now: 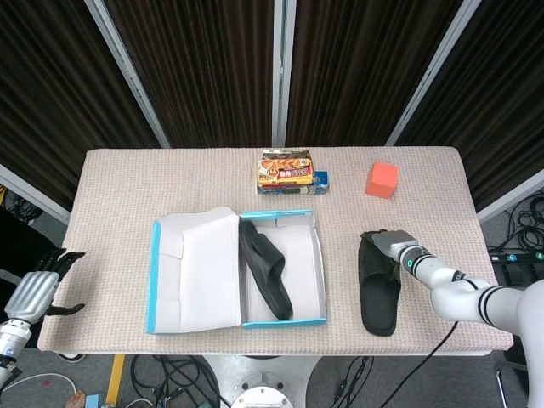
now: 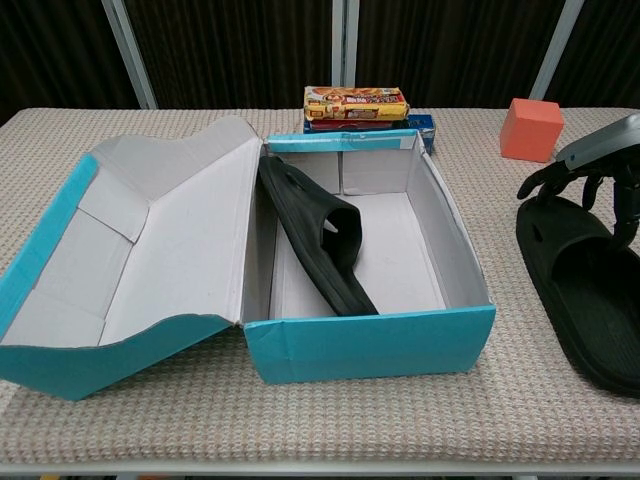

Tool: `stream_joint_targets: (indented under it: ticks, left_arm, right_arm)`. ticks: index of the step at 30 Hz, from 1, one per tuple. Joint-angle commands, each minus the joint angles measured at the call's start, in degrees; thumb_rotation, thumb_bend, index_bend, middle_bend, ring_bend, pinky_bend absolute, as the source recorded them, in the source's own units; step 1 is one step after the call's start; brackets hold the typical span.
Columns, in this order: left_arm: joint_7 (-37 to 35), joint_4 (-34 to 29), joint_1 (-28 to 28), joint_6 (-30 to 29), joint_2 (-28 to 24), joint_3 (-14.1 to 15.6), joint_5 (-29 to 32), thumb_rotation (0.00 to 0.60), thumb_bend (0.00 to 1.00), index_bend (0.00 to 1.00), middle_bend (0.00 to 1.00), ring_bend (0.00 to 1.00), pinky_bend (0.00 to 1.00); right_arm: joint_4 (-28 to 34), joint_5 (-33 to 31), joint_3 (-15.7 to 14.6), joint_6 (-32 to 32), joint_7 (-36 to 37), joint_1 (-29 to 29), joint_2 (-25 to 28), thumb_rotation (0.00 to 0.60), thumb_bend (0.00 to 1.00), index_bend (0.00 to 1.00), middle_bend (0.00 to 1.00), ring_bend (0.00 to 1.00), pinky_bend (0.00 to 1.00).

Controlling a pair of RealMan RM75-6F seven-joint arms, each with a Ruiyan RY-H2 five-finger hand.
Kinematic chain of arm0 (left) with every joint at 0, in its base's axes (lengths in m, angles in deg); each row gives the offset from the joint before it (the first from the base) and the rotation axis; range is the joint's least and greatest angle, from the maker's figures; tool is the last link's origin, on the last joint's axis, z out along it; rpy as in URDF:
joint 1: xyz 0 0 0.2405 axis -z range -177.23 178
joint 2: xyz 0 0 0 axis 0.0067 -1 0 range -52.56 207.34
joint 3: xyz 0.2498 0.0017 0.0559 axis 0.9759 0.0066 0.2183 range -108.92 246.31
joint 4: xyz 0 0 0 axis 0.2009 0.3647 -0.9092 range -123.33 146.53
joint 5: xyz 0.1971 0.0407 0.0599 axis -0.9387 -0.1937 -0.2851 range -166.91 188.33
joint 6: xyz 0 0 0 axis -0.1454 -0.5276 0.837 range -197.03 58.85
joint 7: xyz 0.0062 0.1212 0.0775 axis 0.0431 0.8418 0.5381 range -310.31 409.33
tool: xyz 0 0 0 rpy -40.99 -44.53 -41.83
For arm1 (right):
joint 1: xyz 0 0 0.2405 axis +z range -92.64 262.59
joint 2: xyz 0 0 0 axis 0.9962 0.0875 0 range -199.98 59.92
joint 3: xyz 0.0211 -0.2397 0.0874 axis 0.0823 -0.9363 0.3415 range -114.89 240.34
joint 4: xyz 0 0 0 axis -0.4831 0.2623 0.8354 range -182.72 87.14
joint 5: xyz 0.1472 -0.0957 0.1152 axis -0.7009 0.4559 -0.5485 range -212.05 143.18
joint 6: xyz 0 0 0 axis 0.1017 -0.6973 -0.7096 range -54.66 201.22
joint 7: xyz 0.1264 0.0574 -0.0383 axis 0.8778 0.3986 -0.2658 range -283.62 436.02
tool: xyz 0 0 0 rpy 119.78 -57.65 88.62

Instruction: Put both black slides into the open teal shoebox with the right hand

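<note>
The right hand [image 1: 389, 244] is seen with fingers curled over the far end of the second black slide [image 1: 380, 283], which lies on the table [image 1: 119, 187] right of the teal shoebox [image 1: 280, 321]; a firm grasp cannot be confirmed. One slide [image 1: 265, 270] is already boxed; half remains.

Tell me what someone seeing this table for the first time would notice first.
The open teal shoebox at the table's middle draws the eye, lid flung left, with one black slide leaning on its side inside. To its right the second black slide lies flat on the cloth, the right hand poised over its far end. Behind sit a stack of snack packs and an orange cube.
</note>
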Motion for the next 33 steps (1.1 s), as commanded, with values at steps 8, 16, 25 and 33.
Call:
stream_joint_targets:
  ticks: [8, 16, 25, 33]
  left_arm:
    - [-0.41, 0.42, -0.04, 0.16, 0.21, 0.18, -0.07, 0.6, 0.13, 0.1, 0.11, 0.0, 0.04]
    - [-0.97, 0.95, -0.37, -0.15, 0.29, 0.48, -0.28, 0.6, 0.13, 0.1, 0.11, 0.0, 0.04]
    - [-0.98, 0.6, -0.21, -0.2, 0.23, 0.51, -0.55, 0.6, 0.13, 0.1, 0.11, 0.0, 0.04]
    - [-1.26, 0.77, -0.33, -0.07, 0.28, 0.71, -0.56, 0.6, 0.13, 0.1, 0.11, 0.0, 0.04]
  right_arm:
    - [1.36, -6.72, -3.35, 4.6, -6.5, 2.09, -1.51, 0.6, 0.0, 0.14, 0.22, 0.12, 0.26]
    - [1.44, -11.64, -4.45, 6.95, -9.67, 2.81, -3.08, 0.6, 0.01, 0.22, 0.27, 0.17, 0.33]
    - [1.48, -13.67, -3.15, 9.47, -11.69, 1.68, -3.74, 0.6, 0.03, 0.37, 0.39, 0.29, 0.49]
    - [2.37, -13.11, -0.64, 13.29, -12.79, -1.11, -3.44, 0.6, 0.06, 0.48, 0.47, 0.38, 0.57]
